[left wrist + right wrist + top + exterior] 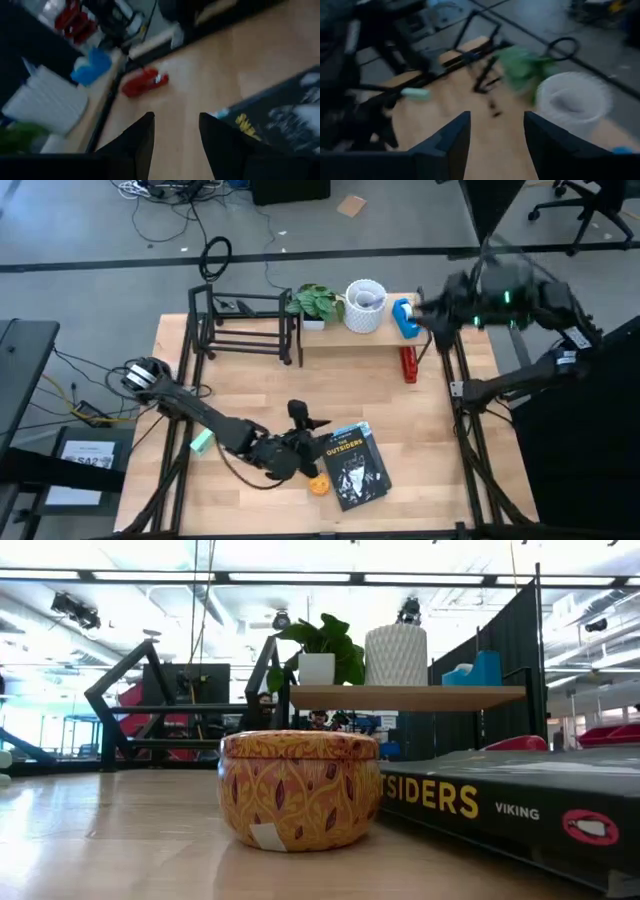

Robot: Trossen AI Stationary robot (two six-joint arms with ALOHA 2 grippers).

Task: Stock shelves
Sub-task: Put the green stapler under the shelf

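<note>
Left gripper (310, 423): recorded raised well above the table (440, 480), fingers (137, 145) spread with a clear gap, nothing held between them. A black book (353, 465) titled "Outsiders" was found below and to the side of the fingertips. A patterned yellow tin (319, 486) was noted well below the gripper, touching or nearly touching the book's edge. A mint-green block (202, 443) was logged beside the left forearm, well behind the fingers.

Right gripper (418, 313): recorded raised above the end of the plank shelf, fingers (451, 145) apart, nothing between them.

Plank shelf (335, 333): placed along the table's far edge, ahead of both sets of fingers. Upon it were listed a potted plant (316, 303), a white ribbed vase (365, 305) and a blue item (404, 318), the last nearest the right fingertips.

Black rod rack (245, 325): stood adjoining the plank shelf's end, well apart from both grippers; whether anything was in it could not be told.

Red item (408, 364): lay on the table by the shelf's leg, below the right gripper.
</note>
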